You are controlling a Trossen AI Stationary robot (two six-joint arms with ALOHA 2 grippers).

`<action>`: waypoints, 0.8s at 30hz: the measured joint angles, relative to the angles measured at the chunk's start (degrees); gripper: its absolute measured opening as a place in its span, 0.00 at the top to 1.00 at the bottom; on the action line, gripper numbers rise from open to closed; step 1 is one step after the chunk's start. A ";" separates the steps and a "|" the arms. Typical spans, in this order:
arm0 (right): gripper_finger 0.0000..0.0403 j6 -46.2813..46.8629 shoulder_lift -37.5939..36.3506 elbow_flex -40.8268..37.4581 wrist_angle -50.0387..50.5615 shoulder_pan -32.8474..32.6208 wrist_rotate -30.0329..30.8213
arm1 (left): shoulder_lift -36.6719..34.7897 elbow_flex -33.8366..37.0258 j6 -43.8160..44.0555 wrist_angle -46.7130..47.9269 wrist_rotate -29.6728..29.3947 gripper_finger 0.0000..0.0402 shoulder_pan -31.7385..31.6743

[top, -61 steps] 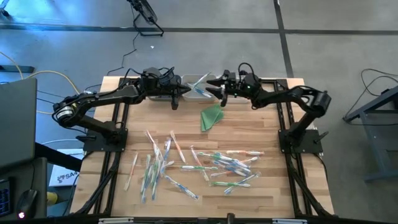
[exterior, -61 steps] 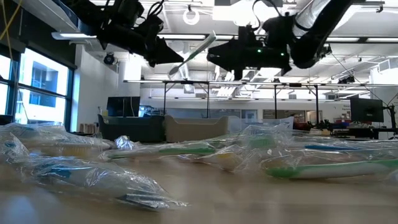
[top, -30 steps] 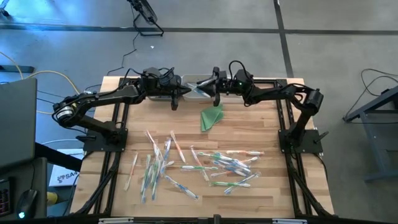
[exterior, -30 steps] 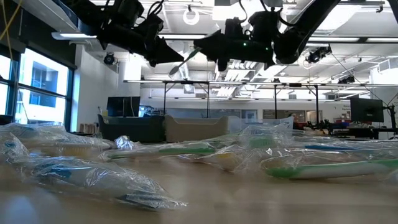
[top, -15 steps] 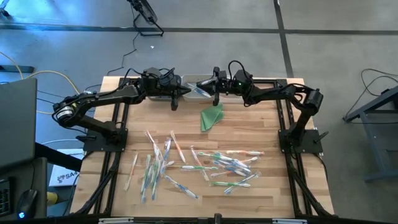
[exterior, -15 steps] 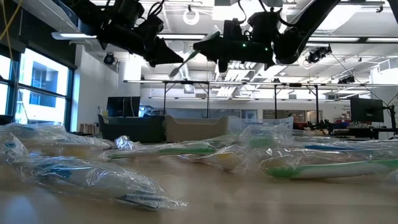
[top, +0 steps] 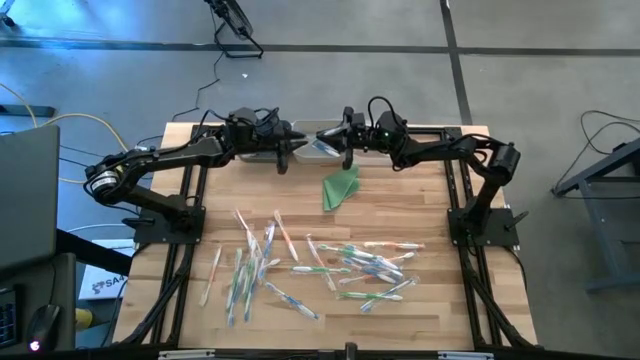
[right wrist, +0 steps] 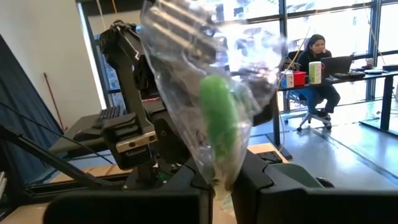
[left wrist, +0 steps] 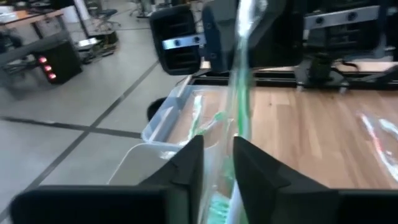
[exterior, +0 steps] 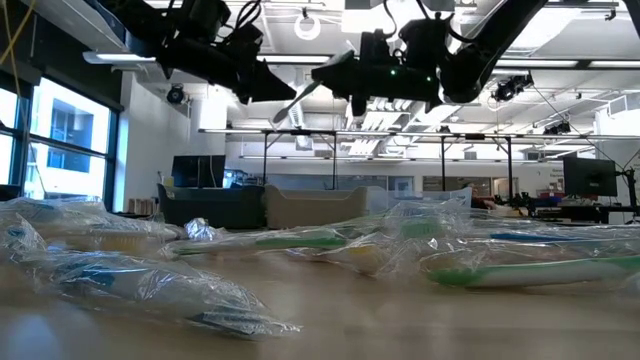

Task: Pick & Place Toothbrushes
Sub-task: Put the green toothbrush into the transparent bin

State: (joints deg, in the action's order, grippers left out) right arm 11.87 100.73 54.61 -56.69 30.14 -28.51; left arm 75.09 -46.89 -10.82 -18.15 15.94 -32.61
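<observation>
One wrapped green toothbrush (top: 318, 143) hangs in the air between my two grippers, above a clear bin (left wrist: 163, 127) at the table's far edge. My right gripper (right wrist: 221, 177) is shut on its higher end. My left gripper (left wrist: 217, 149) is open, its fingers apart on either side of the lower end. The other toothbrushes (top: 330, 265) lie scattered in their wrappers on the near half of the table. My right gripper pinches the toothbrush's green upper end (right wrist: 219, 134) through its clear wrapper, between the two fingers. The fingers come about level from the table's right. The toothbrush slants down toward my left gripper (exterior: 300, 97), clear of the table. My left gripper: whether its fingers (left wrist: 249, 165) touch the wrapper, I cannot tell.
A folded green cloth triangle (top: 342, 187) lies just near of the bin. The bin holds a few wrapped toothbrushes (left wrist: 198, 118). Bare wood lies between the cloth and the pile. A person sits at a desk (right wrist: 318, 68) far behind the table.
Some two seconds back my right gripper came toward the table's left, up to the toothbrush's free end. Over the last second both arms and the toothbrush have kept their places.
</observation>
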 joint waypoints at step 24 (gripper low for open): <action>0.95 1.29 0.00 0.00 6.32 2.32 -0.44 | 0.00 0.08 0.06 2.37 -0.50 0.69 -0.82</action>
State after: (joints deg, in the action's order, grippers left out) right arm 13.15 100.73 54.61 -50.37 32.46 -28.95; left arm 75.09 -46.82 -10.76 -15.78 15.44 -33.43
